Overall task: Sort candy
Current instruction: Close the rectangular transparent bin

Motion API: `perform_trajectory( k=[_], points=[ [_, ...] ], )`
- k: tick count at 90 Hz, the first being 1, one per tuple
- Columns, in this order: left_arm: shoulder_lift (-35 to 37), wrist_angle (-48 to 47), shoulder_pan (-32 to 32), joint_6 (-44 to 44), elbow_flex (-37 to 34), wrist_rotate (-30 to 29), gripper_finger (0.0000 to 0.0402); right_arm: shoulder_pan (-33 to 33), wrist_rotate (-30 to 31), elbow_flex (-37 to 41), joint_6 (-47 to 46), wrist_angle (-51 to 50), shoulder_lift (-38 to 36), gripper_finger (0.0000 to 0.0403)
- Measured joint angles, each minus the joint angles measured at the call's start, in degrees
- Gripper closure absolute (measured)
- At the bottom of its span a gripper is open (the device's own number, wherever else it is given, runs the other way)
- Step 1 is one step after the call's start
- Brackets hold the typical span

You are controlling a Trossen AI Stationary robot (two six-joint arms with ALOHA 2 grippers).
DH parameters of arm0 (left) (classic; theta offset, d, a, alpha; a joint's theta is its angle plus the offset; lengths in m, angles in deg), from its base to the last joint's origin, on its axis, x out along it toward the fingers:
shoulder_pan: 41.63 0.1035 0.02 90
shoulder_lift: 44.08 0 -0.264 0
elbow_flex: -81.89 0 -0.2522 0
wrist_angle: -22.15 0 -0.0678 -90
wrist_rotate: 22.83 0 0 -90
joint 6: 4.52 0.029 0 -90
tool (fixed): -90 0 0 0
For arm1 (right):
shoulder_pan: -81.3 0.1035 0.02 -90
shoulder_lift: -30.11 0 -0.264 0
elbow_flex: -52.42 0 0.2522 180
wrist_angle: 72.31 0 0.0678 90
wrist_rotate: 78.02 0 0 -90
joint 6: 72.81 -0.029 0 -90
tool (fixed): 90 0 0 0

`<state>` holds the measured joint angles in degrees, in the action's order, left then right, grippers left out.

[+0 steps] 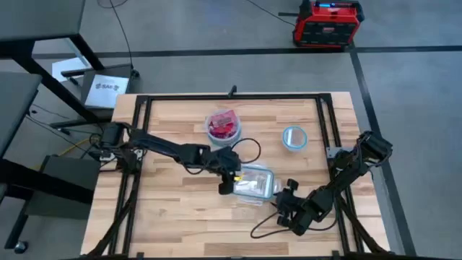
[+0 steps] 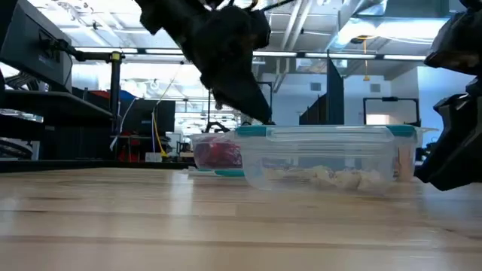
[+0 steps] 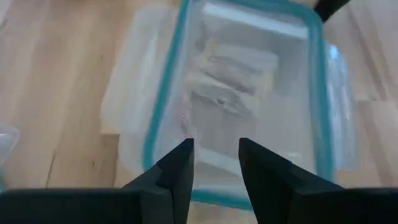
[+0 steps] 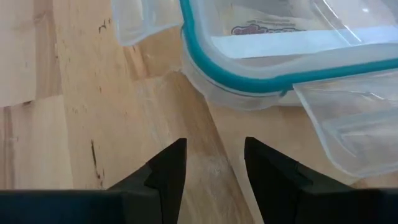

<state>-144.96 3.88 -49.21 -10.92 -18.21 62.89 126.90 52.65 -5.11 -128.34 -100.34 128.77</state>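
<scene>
Candy (image 3: 227, 81) in whitish wrappers lies inside the clear tub (image 1: 257, 183) mid-desk. The left end effector (image 3: 216, 163) hovers over the tub's rim, fingers slightly parted, empty. The right end effector (image 4: 214, 163), parted and empty, rests just beside the tub. The high and low views show the bowl of red candy (image 1: 224, 126) behind.

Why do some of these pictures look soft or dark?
Left wrist view: the tub and whitish candy are blurred. Low view: bright ceiling lights behind leave the left claw a dark silhouette. Right wrist view: sharp tub rim.
</scene>
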Motion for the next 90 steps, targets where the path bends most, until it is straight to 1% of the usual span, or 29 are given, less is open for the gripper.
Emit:
perform_trajectory(
  k=[8,19,28,35,45,49,56,72,90],
  points=[
    [0.96,-5.87,-1.83,-1.63,1.03,0.02,0.0289,0.00,0.00,0.00,0.00,0.02,0.00,0.0255],
    [1.13,-8.58,-6.26,-6.77,1.14,1.03,0.0289,0.00,-0.02,0.00,0.15,-0.02,0.00,0.0255],
    [0.81,-9.94,-10.47,-12.05,1.14,0.76,0.0289,0.00,-0.07,0.00,0.17,-0.04,0.00,0.0255],
    [0.44,-10.01,-13.33,-16.73,1.10,-1.21,0.0289,0.00,-0.07,0.00,0.33,-0.02,0.00,0.0255],
    [0.36,-7.48,-16.04,-19.86,1.19,-6.88,0.0289,0.02,-0.21,0.02,0.55,-0.02,0.00,0.0255],
    [-0.30,-6.79,-16.36,-19.94,1.23,-8.21,0.0289,0.02,-0.24,0.01,0.57,0.00,0.00,0.0255],
    [-1.81,-6.75,-16.10,-20.42,1.16,-8.06,0.0289,0.02,-0.24,0.01,0.55,0.04,0.00,0.0255],
    [-6.95,-1.05,-15.19,-21.43,1.73,-2.49,0.0289,0.02,-0.37,0.00,0.52,0.23,0.02,0.0255],
    [-7.13,-1.30,-14.16,-17.96,2.61,-2.44,0.0289,0.02,-0.48,0.00,0.14,0.01,0.04,0.0255]
  ],
)
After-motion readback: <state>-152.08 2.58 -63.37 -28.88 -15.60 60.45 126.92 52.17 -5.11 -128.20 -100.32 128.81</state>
